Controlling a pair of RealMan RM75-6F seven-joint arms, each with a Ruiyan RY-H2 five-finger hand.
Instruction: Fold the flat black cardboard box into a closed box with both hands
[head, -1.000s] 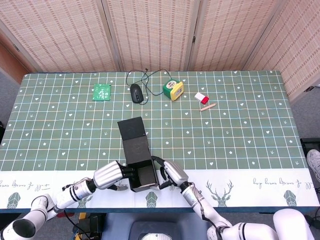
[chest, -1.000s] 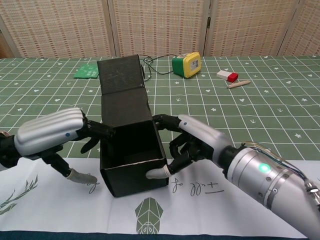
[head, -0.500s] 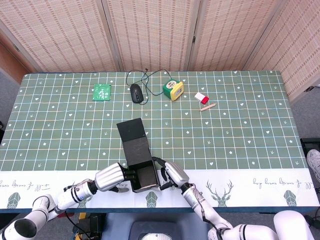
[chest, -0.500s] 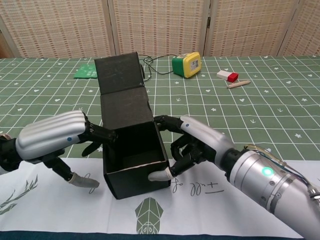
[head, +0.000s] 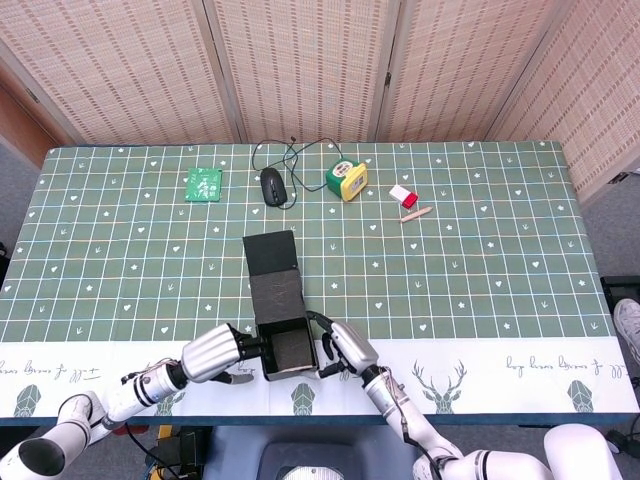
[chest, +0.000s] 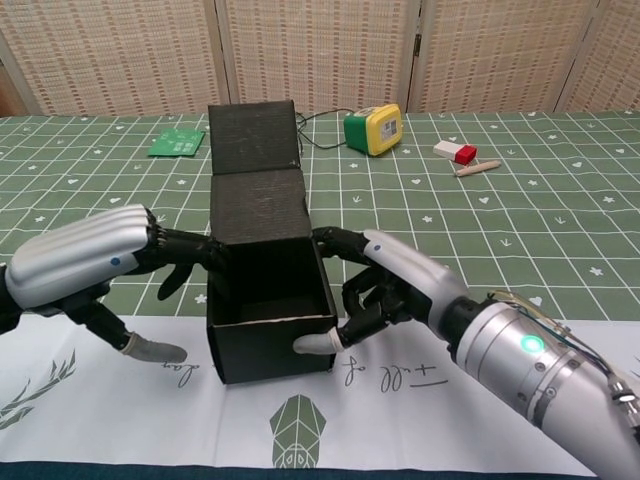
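**Half-folded box held between both hands at the near edge**

The box (chest: 268, 310) sits on the tabletop (head: 480, 260) at the near edge, where the green grid cloth meets its white printed border. Its body is formed into an open-topped tub with the cavity facing up. From the far wall the lid (chest: 254, 128) stands up and leans away from the robot, creased across its middle. Seen from the head view, the box and lid (head: 271, 252) make one long black strip whose long axis runs from the robot toward the far side of the tabletop, tilted only slightly to the left at the far end.

The left hand (chest: 85, 262) holds the box's left wall, dark fingertips pressed on the upper edge, thumb lower and apart from the cardboard. The right hand (chest: 392, 283) grips the right wall, one finger along the top rim and the thumb tip against the front corner.

Far back lie a mouse (head: 272, 185) with its cable, a green card (head: 204, 184), a yellow-green device (head: 346, 179), a red-white block (head: 402, 194) and a small stick (head: 416, 213). The border carries script-like writing beside the box; it cannot be read, though it may be decorative lettering.
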